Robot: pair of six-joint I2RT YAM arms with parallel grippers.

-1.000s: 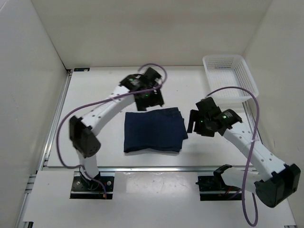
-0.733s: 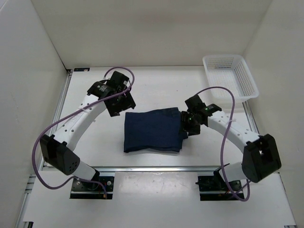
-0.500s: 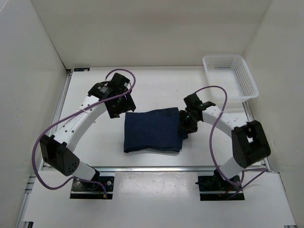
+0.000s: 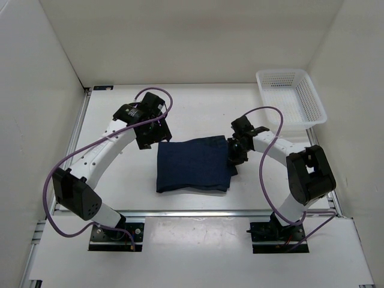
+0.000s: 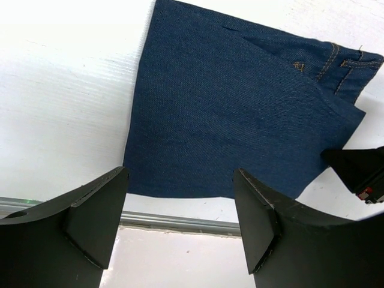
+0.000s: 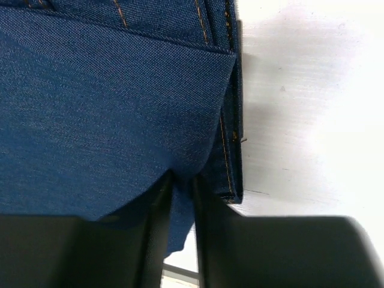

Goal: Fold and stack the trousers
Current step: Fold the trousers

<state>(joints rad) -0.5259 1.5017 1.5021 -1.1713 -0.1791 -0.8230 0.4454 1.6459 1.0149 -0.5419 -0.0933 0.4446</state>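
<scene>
White tabletop | folded dark navy denim jeans centre | right gripper pinched their edge, likely to lift | left gripper hovered open

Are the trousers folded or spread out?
Folded: the trousers lie as a compact rectangle, stacked layer edges showing in the right wrist view.

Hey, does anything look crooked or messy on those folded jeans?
Only slightly. The trousers lie in a fairly square folded bundle, but the layers at their right edge are not flush, and the right gripper pinches a small pucker of cloth there. Nothing looks damaged.
</scene>
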